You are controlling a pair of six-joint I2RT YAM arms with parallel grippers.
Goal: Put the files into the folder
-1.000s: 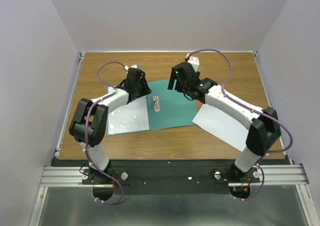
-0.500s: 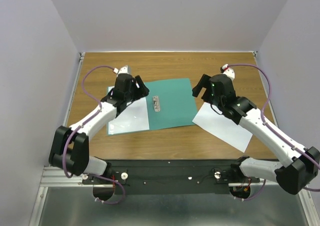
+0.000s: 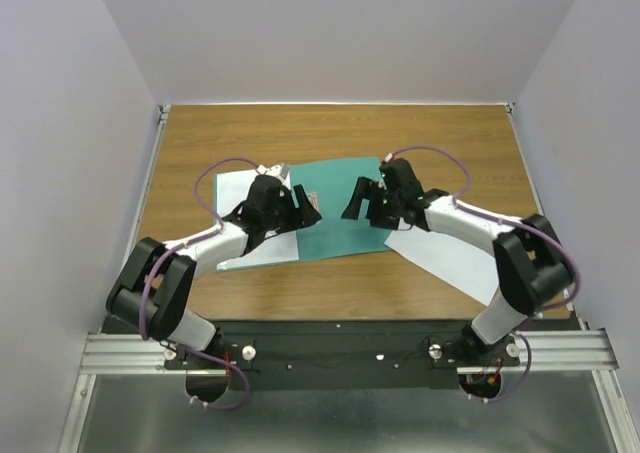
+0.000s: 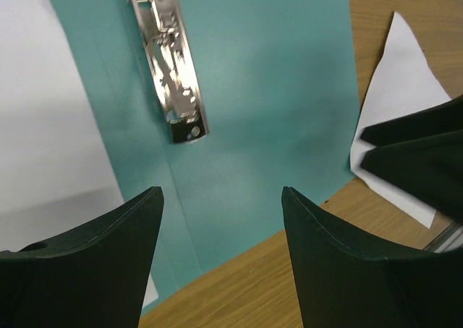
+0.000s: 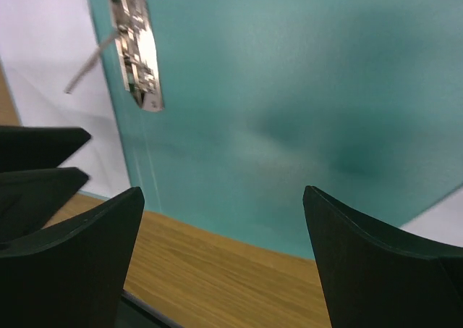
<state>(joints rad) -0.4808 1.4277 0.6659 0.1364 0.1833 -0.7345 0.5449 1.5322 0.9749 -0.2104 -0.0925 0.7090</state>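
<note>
While both arms reach in over the middle of the surface (image 3: 330, 133), the left pincer (image 4: 221, 198) hangs released, its dark jaws spread and empty, just above the near part of the folder (image 4: 275, 89). Facing it from the other side, the right pincer (image 5: 223, 194) is likewise released and holds nothing. It is poised over the same teal cover, close to its near edge. The two pincers are near each other but apart (each shows at the margin of the other's wrist view).

The folder lies flat and open on the wood between the arms. Its metal clip (image 4: 173, 60) lies along the spine, just ahead of the left pincer. A left sheet (image 3: 235, 188) lies flat to the left of the clip, its edge running alongside the spine. Whether it sits on or under the folder's inner leaf cannot be told. A right sheet (image 3: 450, 258) lies askew on the bare wood to the folder's right, one corner meeting the teal edge, and is partly hidden beneath the right arm. Both sheets lie free of the pincers.
</note>
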